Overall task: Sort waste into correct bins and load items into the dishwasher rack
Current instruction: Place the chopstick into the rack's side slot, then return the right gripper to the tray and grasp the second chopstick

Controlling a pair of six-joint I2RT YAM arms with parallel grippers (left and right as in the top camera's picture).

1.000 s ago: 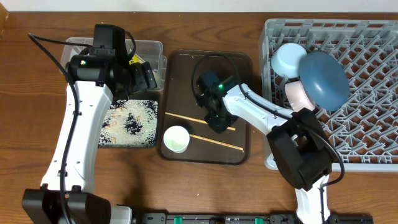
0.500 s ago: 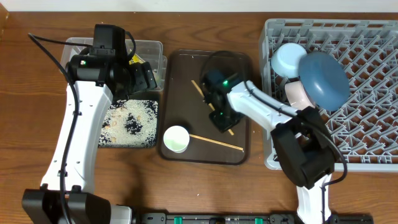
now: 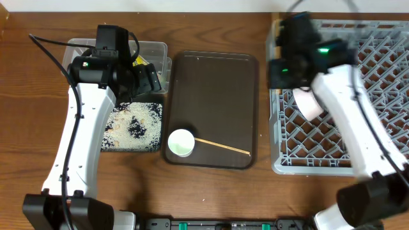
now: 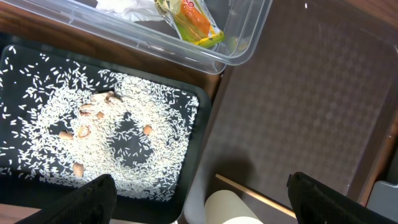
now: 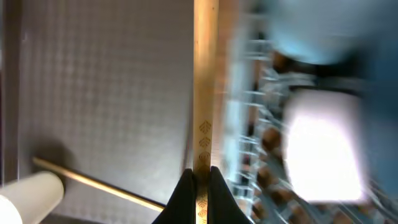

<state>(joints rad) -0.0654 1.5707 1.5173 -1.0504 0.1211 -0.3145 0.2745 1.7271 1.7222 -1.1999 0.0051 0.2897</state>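
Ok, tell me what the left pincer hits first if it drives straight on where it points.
Probably the rim of the black tray, next to the brown serving tray; the open left pincer hangs over that seam. Depth is unclear, so either rim could come first.

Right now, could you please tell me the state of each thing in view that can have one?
left pincer: open, empty.
right pincer: shut on the held chopstick.
held chopstick: lifted off the brown tray.
other chopstick: lying flat on the brown tray.
white cup: upright, mouth up, on the brown tray.
clear tub: holds napkin and wrapper.
black tray: strewn with rice.
rack: holds a white bowl, partly hidden.
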